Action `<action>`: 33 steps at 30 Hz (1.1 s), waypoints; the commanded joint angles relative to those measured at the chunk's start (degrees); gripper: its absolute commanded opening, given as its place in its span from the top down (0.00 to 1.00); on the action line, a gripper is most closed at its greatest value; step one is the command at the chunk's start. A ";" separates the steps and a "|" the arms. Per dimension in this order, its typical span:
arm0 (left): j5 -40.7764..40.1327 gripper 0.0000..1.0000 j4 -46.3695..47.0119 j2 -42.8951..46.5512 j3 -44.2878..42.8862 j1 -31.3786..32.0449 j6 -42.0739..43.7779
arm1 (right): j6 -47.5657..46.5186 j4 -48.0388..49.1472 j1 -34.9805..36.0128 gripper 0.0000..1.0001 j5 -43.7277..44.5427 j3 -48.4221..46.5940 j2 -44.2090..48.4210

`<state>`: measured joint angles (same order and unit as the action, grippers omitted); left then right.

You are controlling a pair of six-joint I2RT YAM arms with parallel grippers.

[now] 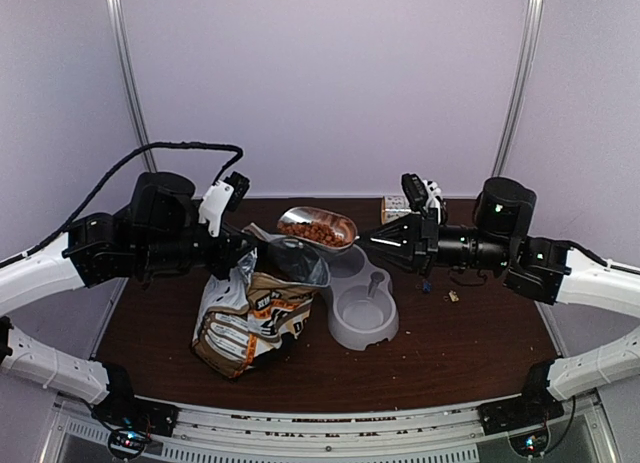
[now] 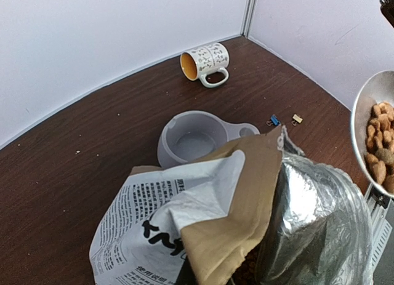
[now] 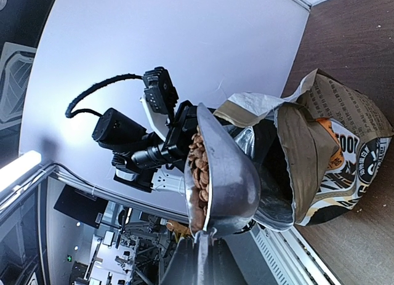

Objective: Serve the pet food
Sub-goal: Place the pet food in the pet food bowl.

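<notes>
A metal scoop (image 1: 318,226) heaped with reddish-brown kibble (image 1: 322,233) hangs above the far end of the grey double bowl (image 1: 360,305), beside the open mouth of the printed paper bag (image 1: 255,308). My right gripper (image 1: 378,238) is shut on the scoop's handle; in the right wrist view the scoop (image 3: 234,174) and kibble (image 3: 198,168) sit just ahead of that gripper (image 3: 205,266). My left gripper (image 1: 240,249) is shut on the bag's top edge. The left wrist view shows the bag (image 2: 203,217), one empty bowl well, and the scoop's kibble (image 2: 378,143).
A printed mug (image 2: 204,61) lies on its side at the back of the table. A blue binder clip (image 2: 274,120) and a gold one (image 2: 297,119) lie right of the bowl. White walls close the back and both sides.
</notes>
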<state>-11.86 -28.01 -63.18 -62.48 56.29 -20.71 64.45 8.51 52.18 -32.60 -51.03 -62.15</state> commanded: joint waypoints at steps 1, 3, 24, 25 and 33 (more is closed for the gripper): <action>-2.21 1.00 8.07 1.79 -3.64 -1.15 -1.02 | 4.41 9.92 -0.38 1.00 -0.25 2.15 1.51; -2.05 1.00 7.90 1.79 -3.62 -1.36 -1.07 | 3.97 9.15 -0.42 1.00 0.36 1.95 2.13; 14.95 1.00 -0.53 -0.58 -9.40 -10.25 12.15 | 0.95 3.04 -11.60 1.00 9.12 15.79 13.94; 14.88 1.00 -0.77 -0.73 -9.41 -10.57 13.39 | 0.74 2.74 -11.93 1.00 9.43 17.12 14.51; 16.47 1.00 9.35 -0.40 -2.02 -13.40 16.75 | -1.12 2.16 -15.08 1.00 9.44 28.13 19.61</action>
<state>2.92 -35.79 -64.45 -66.98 44.29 -7.99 65.52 10.20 38.50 -23.97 -26.52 -44.99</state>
